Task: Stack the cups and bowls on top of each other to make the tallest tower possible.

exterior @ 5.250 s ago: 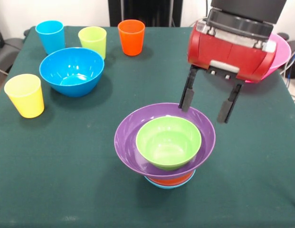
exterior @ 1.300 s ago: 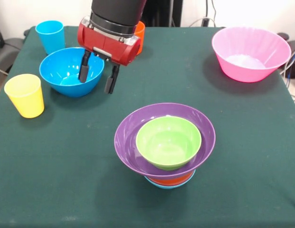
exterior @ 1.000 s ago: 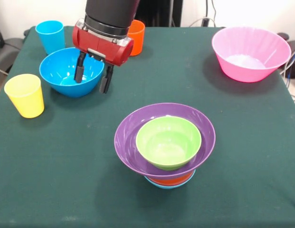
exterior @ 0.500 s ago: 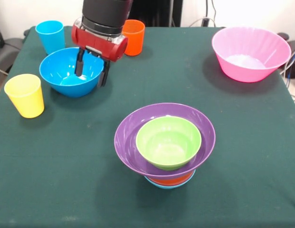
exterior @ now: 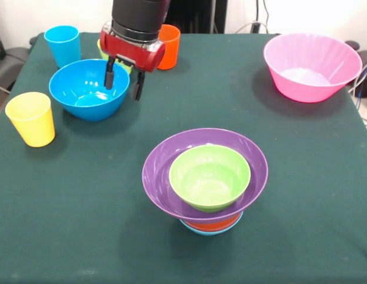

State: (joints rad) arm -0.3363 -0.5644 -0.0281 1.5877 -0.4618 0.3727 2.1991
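Note:
The tower (exterior: 205, 177) stands at the table's middle front: a green bowl (exterior: 210, 176) nested in a wide purple bowl (exterior: 165, 160), over an orange bowl (exterior: 214, 224) and a light-blue bowl (exterior: 202, 230). My gripper (exterior: 123, 83) is open, its fingers straddling the right rim of the deep blue bowl (exterior: 83, 89), one inside and one outside. The blue cup (exterior: 61, 44), orange cup (exterior: 168, 44) and yellow cup (exterior: 32, 118) stand upright. The lime green cup is almost hidden behind my gripper. The pink bowl (exterior: 312, 65) sits at the back right.
The table is covered by a dark green cloth (exterior: 301, 177). A grey chair part (exterior: 6, 62) shows past the left edge. Cables hang behind the table at the top right.
My gripper travelled from the right, by the pink bowl, across to the left. In the last second it shifted slightly right and back, onto the blue bowl's right rim.

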